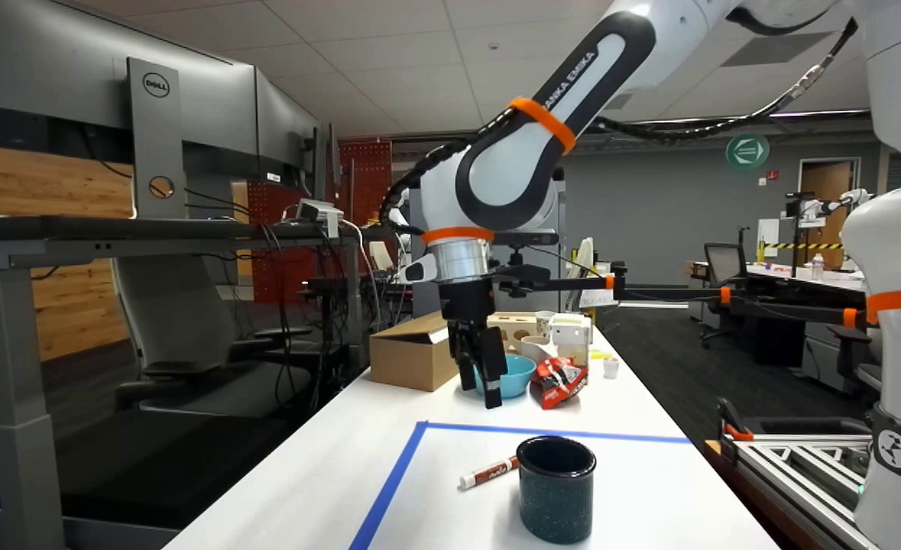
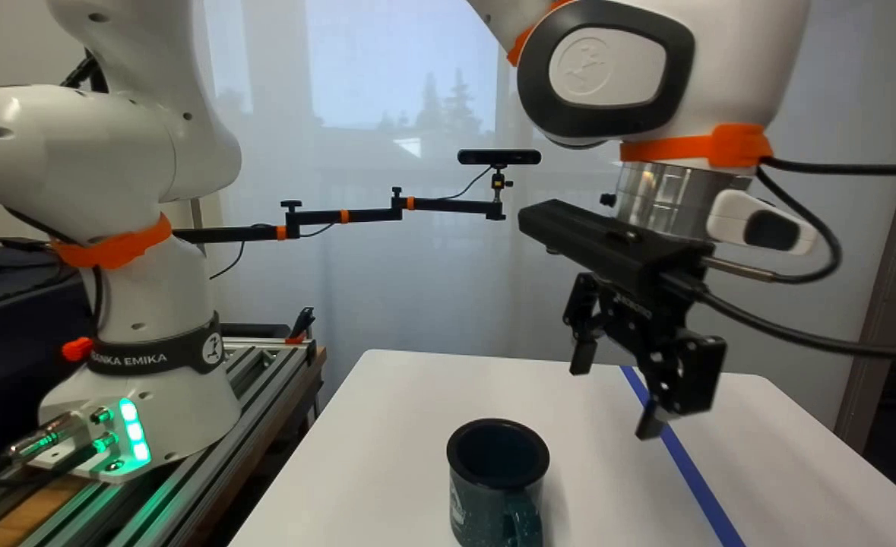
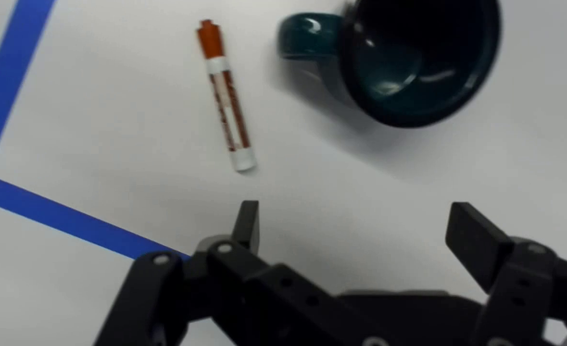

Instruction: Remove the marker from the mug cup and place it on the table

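Observation:
The marker (image 1: 490,473), white and brown with a reddish-orange cap, lies flat on the white table (image 1: 450,519) beside the mug cup (image 1: 556,504). The wrist view shows the whole marker (image 3: 228,103) apart from the dark mug (image 3: 408,108), on its handle side. The mug stands upright and also shows in an exterior view (image 2: 489,497), where the marker does not show. The visible part of the mug's inside holds nothing. My gripper (image 3: 353,206) is open and empty above the table; both exterior views show it raised (image 1: 481,391), (image 2: 615,401).
Blue tape (image 1: 557,432) outlines an area around the marker and mug. Farther back stand a cardboard box (image 1: 412,359), a light blue bowl (image 1: 517,376), a red-and-white packet (image 1: 559,382) and white containers (image 1: 570,336). The table's side edge (image 1: 714,466) faces the robot base.

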`<state>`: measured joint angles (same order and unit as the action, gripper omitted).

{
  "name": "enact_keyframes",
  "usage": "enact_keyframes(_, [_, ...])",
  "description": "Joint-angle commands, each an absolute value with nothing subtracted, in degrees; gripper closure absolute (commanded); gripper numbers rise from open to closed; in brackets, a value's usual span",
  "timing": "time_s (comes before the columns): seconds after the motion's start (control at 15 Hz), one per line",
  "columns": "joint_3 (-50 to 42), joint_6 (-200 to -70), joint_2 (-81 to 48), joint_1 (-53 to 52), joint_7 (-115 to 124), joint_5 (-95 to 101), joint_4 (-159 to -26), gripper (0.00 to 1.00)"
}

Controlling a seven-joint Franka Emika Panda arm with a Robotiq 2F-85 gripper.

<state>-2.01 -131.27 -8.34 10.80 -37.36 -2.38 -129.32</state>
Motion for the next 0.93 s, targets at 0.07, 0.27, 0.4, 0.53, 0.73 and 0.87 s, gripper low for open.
enact_keyframes(0.07, [-1.0,-131.1,-4.7,7.1,-32.9,-5.1,-132.7,0.00])
enact_keyframes(0.27, [0.1,-131.1,-0.9,4.3,-28.6,-5.7,-136.1,0.00])
enact_keyframes(0.4, [-0.3,-131.1,-0.3,4.4,-28.4,-5.7,-136.7,0.00])
enact_keyframes(0.53, [-0.5,-131.1,-0.3,4.6,-28.4,-5.7,-136.7,0.00])
enact_keyframes(0.73, [-0.5,-131.1,-0.3,4.6,-28.4,-5.7,-136.8,0.00])
enact_keyframes(0.87, [-0.5,-131.1,-0.3,4.6,-28.4,-5.7,-136.8,0.00])
